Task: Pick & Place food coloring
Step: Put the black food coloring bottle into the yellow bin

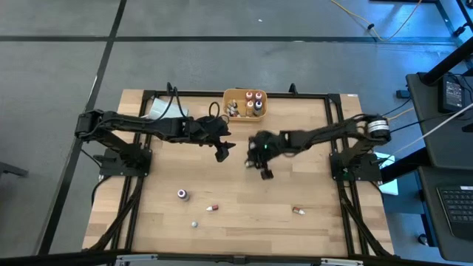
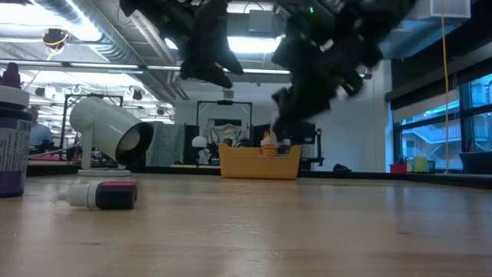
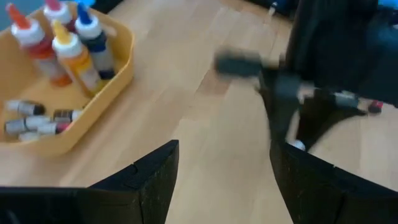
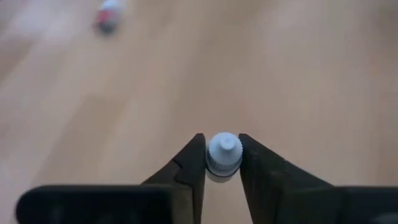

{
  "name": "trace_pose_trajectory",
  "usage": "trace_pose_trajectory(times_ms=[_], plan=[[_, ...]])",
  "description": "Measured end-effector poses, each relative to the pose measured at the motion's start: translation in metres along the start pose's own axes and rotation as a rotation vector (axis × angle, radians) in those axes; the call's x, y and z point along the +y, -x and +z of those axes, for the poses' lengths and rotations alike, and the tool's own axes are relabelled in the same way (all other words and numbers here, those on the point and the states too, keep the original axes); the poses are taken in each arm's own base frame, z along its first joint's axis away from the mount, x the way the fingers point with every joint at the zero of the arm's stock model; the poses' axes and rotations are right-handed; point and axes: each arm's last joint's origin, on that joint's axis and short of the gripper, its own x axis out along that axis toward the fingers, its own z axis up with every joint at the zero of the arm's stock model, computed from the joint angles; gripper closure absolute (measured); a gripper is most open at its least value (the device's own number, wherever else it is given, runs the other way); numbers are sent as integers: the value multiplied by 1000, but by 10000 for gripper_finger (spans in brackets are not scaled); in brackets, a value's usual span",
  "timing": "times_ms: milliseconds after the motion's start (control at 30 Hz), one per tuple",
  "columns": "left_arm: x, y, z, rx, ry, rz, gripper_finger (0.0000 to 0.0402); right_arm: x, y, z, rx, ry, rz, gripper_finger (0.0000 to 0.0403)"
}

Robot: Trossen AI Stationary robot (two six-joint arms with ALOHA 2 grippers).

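Observation:
My right gripper (image 4: 222, 163) is shut on a tiny food coloring bottle with a white cap (image 4: 224, 152). It hangs above the table's middle (image 1: 264, 170), well above the tabletop in the low view (image 2: 286, 108). My left gripper (image 3: 224, 180) stands open and empty beside it (image 1: 224, 152), near the orange bin (image 1: 245, 103). The bin holds several bottles and vials (image 3: 68, 50). Other food coloring bottles lie loose on the near half of the table: a purple one (image 1: 182, 194), a red one (image 1: 213, 208) and a white one (image 1: 194, 223). My right gripper pinches the bottle's white cap (image 4: 213, 160) between its two fingertips, one on each side. The fingers slant down from the table's right side. The bottle's body is hidden below the cap; the bottle is lifted clear of the table.
Another small bottle (image 1: 298, 210) lies near the right front. In the low view a dark vial with a pink band (image 2: 104, 194) lies close by, a purple bottle (image 2: 11, 138) stands at the left edge, and a white lamp stands left of centre.

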Motion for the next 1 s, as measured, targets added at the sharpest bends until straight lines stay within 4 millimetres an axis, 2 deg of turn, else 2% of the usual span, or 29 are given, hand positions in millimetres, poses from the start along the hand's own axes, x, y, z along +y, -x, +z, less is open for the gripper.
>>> trace_pose_trajectory(times_ms=[167,300,500,633,767,1000], plan=[[3,20,7,-40,19,-5,158,-33,39,37,24,-52,-191,325],[5,47,16,-123,-15,-13,159,-58,69,65,35,-136,-307,316],[8,82,26,-238,-51,-22,155,-99,98,97,-61,-233,-430,319],[9,90,27,-260,-73,-13,157,-128,97,104,-75,-264,-477,320],[9,90,27,-258,-76,-10,159,-161,85,102,-54,-305,-511,316],[10,86,24,-231,-81,-1,157,-213,51,74,89,-426,-518,314]])
